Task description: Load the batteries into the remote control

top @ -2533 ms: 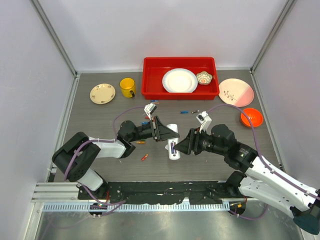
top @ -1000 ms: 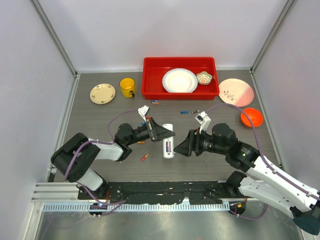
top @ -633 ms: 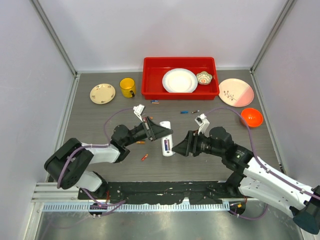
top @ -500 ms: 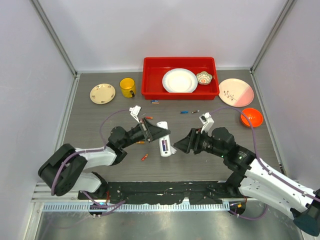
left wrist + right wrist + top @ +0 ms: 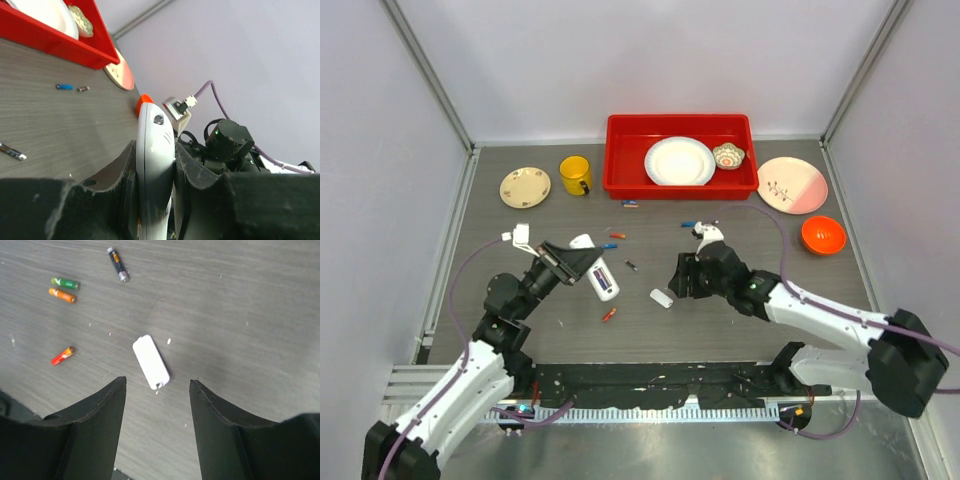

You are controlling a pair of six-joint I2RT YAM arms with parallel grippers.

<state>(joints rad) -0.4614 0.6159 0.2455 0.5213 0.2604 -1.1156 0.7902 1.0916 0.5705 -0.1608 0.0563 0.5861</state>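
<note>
My left gripper [image 5: 582, 264] is shut on the white remote control [image 5: 597, 274], holding it on edge above the table; its open battery bay faces up in the top view. The left wrist view shows the remote [image 5: 152, 130] clamped between both fingers [image 5: 125, 170]. The small white back cover [image 5: 661, 298] lies flat on the table. My right gripper [image 5: 678, 280] is open and empty just above and beside it; the right wrist view shows the cover [image 5: 151, 362] just ahead of the gripper's [image 5: 157, 382] spread fingertips. Loose batteries lie around: red [image 5: 608, 314], black [image 5: 631, 266], blue [image 5: 608, 245].
A red tray [image 5: 620, 170] with a white plate and a small bowl stands at the back. A yellow mug [image 5: 575, 175], a cream saucer [image 5: 525, 186], a pink plate [image 5: 792, 184] and an orange bowl [image 5: 823, 234] sit around it. More batteries [image 5: 688, 224] lie near the tray.
My left gripper has pulled back to the left with the remote. The back cover still lies on the table. My right gripper has come down, open over it.
</note>
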